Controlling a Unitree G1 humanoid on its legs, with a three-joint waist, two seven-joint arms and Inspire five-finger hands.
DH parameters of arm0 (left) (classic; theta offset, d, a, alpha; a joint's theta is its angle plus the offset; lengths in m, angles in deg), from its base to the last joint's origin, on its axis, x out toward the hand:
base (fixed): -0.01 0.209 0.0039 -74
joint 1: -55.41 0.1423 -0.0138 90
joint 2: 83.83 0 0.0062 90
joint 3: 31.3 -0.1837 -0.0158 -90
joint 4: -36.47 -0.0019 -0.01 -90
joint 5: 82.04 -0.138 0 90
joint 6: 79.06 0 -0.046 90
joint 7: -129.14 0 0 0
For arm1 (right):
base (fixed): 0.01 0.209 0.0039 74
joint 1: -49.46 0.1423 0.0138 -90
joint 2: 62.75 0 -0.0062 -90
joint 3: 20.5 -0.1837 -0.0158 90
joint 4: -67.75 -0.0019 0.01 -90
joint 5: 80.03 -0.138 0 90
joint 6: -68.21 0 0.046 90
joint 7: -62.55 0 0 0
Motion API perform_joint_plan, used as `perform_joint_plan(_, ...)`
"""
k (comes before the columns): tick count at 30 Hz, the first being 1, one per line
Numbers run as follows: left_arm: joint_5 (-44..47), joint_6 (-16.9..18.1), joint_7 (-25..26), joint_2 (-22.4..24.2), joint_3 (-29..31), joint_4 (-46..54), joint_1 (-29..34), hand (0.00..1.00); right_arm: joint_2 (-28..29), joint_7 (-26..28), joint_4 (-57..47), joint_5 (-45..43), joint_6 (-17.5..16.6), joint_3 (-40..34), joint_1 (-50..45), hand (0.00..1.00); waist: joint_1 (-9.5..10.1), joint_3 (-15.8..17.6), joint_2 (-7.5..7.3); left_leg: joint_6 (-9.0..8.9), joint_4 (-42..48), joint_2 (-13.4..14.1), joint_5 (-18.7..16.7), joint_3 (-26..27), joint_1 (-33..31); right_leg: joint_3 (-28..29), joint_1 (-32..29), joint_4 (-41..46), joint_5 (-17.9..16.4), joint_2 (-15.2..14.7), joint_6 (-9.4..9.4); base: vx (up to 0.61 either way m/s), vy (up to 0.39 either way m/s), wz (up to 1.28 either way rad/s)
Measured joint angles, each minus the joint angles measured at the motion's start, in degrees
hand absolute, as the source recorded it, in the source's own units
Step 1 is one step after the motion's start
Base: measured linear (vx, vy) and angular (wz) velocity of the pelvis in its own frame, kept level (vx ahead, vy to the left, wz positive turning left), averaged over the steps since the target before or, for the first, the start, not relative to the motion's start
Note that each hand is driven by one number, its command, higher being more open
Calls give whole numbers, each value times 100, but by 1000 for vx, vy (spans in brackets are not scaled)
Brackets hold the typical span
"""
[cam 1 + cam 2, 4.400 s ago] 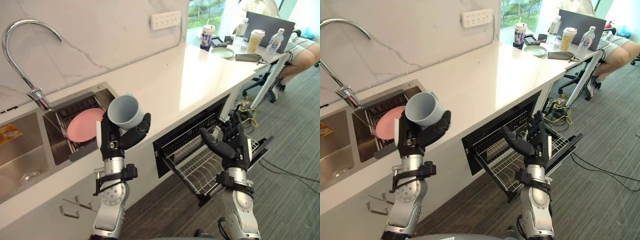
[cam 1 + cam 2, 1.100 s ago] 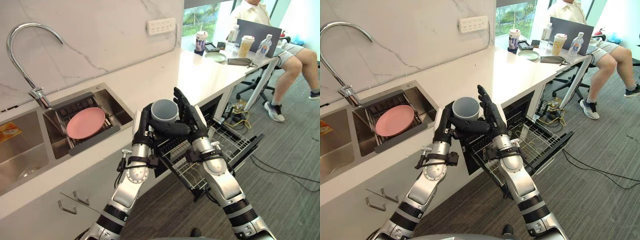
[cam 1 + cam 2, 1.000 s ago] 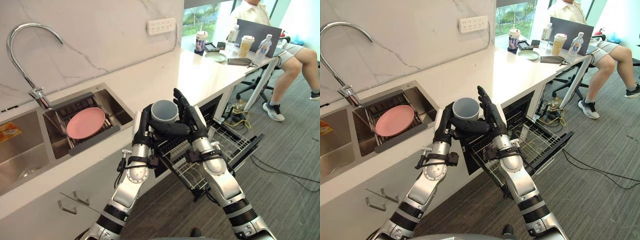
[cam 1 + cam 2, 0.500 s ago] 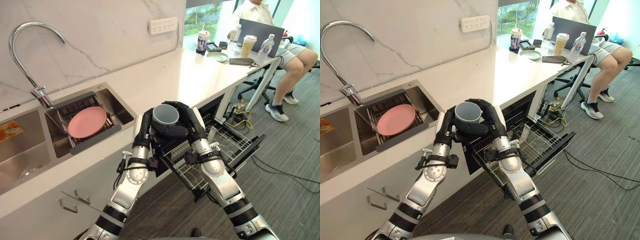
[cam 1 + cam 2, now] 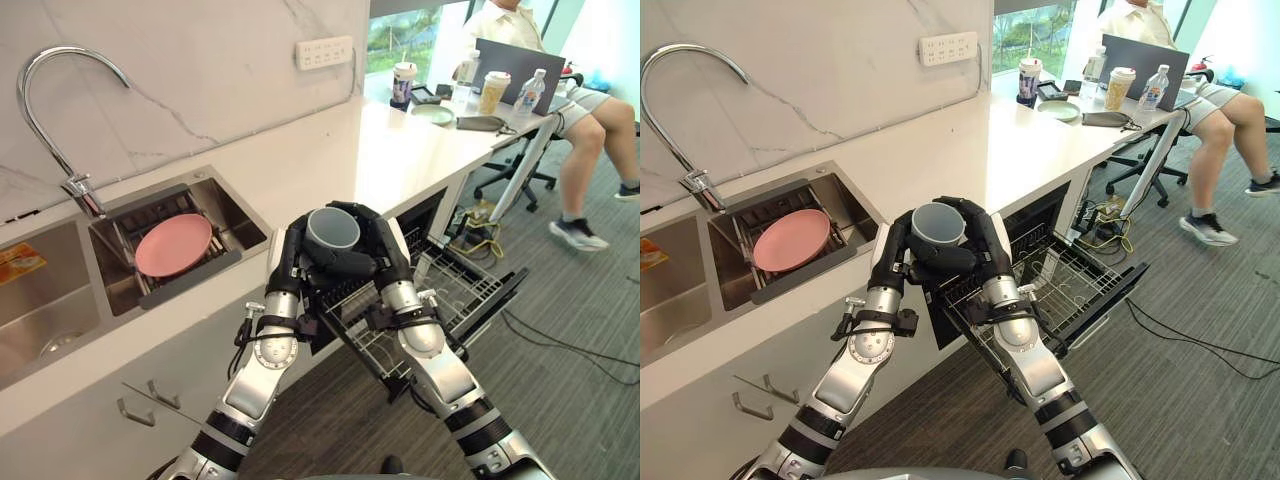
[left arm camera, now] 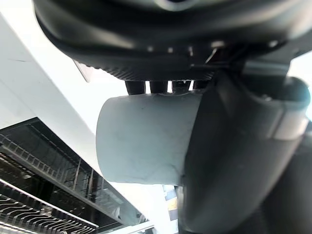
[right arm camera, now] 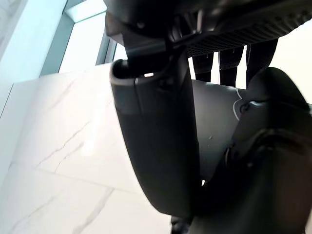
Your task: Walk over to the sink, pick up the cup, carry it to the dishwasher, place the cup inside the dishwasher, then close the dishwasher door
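– Closing round the cup (image 5: 333, 231), is the right hand (image 5: 387, 257) now?
– Yes; a second ago its fingers were straight, now they are curling round it. The left hand (image 5: 289, 262) is gripping it too, above the open dishwasher rack (image 5: 450, 292). A handover is probably starting.

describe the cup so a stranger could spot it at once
Find the white counter and the pulled-out dishwasher rack below its edge. Above it, the left hand and right hand wrap their fingers round the cup. It's plain grey, lidless, unlike the lidded drinks at the counter's far end.
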Motion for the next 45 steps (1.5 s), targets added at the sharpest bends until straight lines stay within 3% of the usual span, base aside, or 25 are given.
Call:
perform_joint_plan(8,-118,686,167,146,35,352,121,100,65,-869,40,29,-33,-1102,-87,0,17,-2,6,1,-15,-1,0,14,17,17,5,1,2,6,3,0,0,0)
perform_joint_plan(14,-121,1353,453,189,497,1109,220,100,13,-1485,269,27,71,-1948,-484,0,2,-20,46,1,-61,-4,0,26,52,48,8,1,2,23,6,0,0,-2)
perform_joint_plan(21,-106,1372,404,176,553,1110,490,100,-30,-1639,196,27,76,-2195,-486,0,7,-60,109,0,-69,10,1,20,45,44,3,-4,2,48,8,0,0,0)
perform_joint_plan(24,260,1382,6,171,577,1110,676,100,-29,-1403,170,27,76,-2348,-490,0,13,-60,109,-2,-71,10,0,10,22,30,0,-5,-1,46,11,0,0,1)
perform_joint_plan(32,1261,1361,-1620,153,436,1116,1612,100,-102,-82,183,-49,187,-2511,-881,0,27,-59,108,0,-102,-5,11,-205,-122,-200,-13,-3,-54,-9,75,11,4,14)
perform_joint_plan(36,1463,1341,-2149,101,293,1096,2155,100,-279,151,543,-50,192,-2535,-911,0,52,-56,103,21,-103,-45,25,-311,-183,-309,-5,-1,-64,-58,93,22,18,16)
perform_joint_plan(39,1332,1334,-2426,57,49,260,2265,100,-421,281,981,-62,193,-2670,-907,0,163,-54,99,43,-139,-78,40,-423,-226,-392,15,-2,-72,-98,105,-10,18,17)
perform_joint_plan(45,641,1002,-2308,-92,12,-1652,2507,100,-519,537,1706,-273,263,-2683,-843,0,152,-38,74,26,-402,-100,225,-488,-142,-507,13,-2,-89,-96,125,-9,-1,8)
